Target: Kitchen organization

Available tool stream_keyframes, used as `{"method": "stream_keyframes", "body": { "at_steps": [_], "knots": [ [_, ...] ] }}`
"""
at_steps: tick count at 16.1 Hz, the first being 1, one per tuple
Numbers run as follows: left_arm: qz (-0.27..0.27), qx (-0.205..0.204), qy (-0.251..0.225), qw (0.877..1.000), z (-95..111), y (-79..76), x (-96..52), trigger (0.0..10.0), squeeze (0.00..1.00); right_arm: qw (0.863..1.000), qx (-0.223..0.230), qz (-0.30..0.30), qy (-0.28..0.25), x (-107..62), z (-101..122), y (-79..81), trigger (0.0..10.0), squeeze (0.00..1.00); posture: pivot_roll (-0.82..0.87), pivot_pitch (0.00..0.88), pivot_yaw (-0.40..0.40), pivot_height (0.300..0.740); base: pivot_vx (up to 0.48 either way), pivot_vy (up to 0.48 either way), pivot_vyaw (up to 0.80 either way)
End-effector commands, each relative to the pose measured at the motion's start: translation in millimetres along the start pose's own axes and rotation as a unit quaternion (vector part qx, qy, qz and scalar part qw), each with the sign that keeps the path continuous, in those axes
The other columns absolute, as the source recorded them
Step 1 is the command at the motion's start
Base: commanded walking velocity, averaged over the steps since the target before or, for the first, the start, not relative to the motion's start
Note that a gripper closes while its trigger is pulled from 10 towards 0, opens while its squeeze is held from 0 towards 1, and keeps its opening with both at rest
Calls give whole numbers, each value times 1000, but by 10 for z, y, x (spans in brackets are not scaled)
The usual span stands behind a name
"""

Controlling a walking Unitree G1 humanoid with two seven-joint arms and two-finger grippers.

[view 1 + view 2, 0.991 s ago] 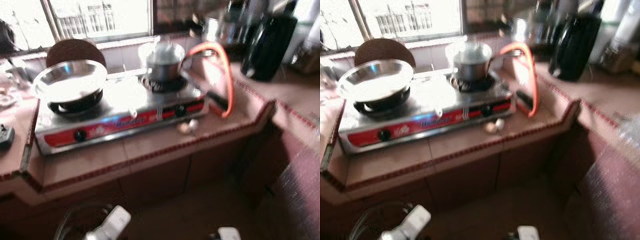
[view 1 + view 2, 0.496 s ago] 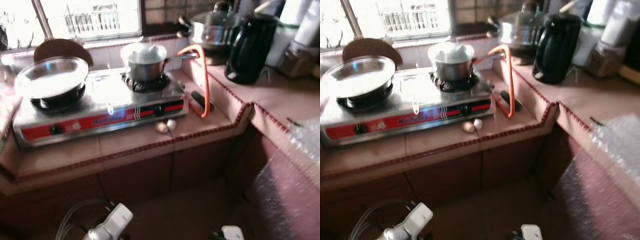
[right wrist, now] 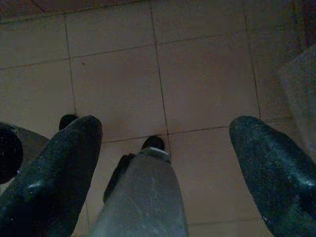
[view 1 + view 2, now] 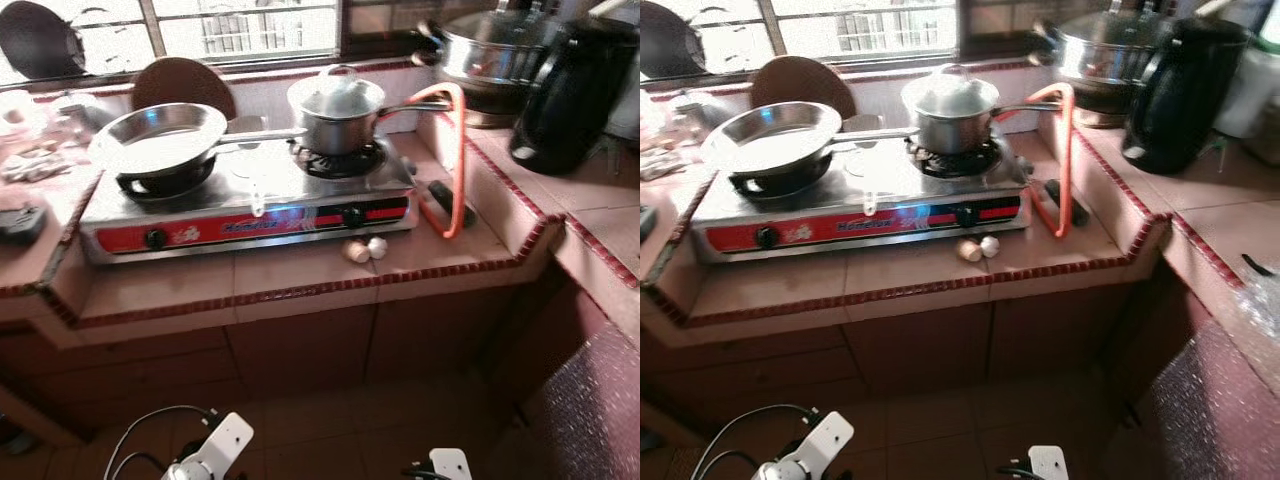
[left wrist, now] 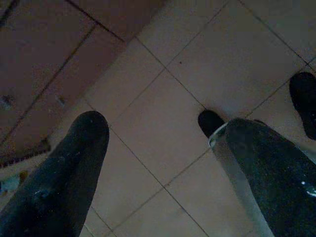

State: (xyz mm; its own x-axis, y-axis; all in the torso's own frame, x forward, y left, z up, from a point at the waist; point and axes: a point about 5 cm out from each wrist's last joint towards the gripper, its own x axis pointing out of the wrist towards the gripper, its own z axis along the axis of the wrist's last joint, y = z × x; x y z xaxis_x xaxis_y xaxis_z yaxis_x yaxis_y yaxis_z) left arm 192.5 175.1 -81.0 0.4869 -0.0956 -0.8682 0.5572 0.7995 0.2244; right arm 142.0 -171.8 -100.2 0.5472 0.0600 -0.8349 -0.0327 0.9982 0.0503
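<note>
Frying pan (image 4: 165, 137) on the stove (image 4: 250, 195) looks stiff, smooth metal, prob. light; best to take the long handle (image 4: 262, 135). Lidded pot (image 4: 336, 112) may be heavier w/ contents. Left hand (image 5: 158, 163) & right hand (image 3: 163, 163) hang over the floor, fingers apart, empty

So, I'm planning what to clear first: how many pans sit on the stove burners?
2: a frying pan on the left burner and a lidded saucepan on the right burner of the stove.

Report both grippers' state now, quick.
Left gripper: open, holding nothing, hanging over the tiled floor.
Right gripper: open, holding nothing, hanging over the same floor.
</note>
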Motion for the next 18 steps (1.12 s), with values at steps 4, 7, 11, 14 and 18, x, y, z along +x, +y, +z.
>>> {"method": "stream_keyframes", "body": {
  "at_steps": [4, 7, 11, 14, 18],
  "knots": [
    [12, -2, 8, 1000, -10, 41, -3, 10000, 0, 1000, -2, 2, 3, 0, -3, -1, 10000, 0, 25, 0, -3, 740, 0, 0, 0],
    [16, -7, 10, 1000, -16, 48, -4, 10000, 0, 1000, -4, 2, 3, 2, 0, 0, 10000, 0, 26, 0, -2, 740, 0, 0, 0],
    [15, -6, 10, 1000, -21, 52, -6, 10000, 0, 1000, -7, 4, 4, 2, 0, 6, 10000, 0, 27, 0, -3, 740, 0, 419, 0],
    [15, -3, 11, 1000, -27, 51, -7, 10000, 0, 1000, -7, 4, 4, 3, 1, 8, 10000, 0, 27, 0, -1, 740, 0, 460, 0],
    [15, 2, 13, 1000, -45, 50, -9, 10000, 0, 1000, -9, 5, 5, 2, -10, 20, 10000, 0, 27, 0, 0, 740, 0, 458, 0]
  ]
}}
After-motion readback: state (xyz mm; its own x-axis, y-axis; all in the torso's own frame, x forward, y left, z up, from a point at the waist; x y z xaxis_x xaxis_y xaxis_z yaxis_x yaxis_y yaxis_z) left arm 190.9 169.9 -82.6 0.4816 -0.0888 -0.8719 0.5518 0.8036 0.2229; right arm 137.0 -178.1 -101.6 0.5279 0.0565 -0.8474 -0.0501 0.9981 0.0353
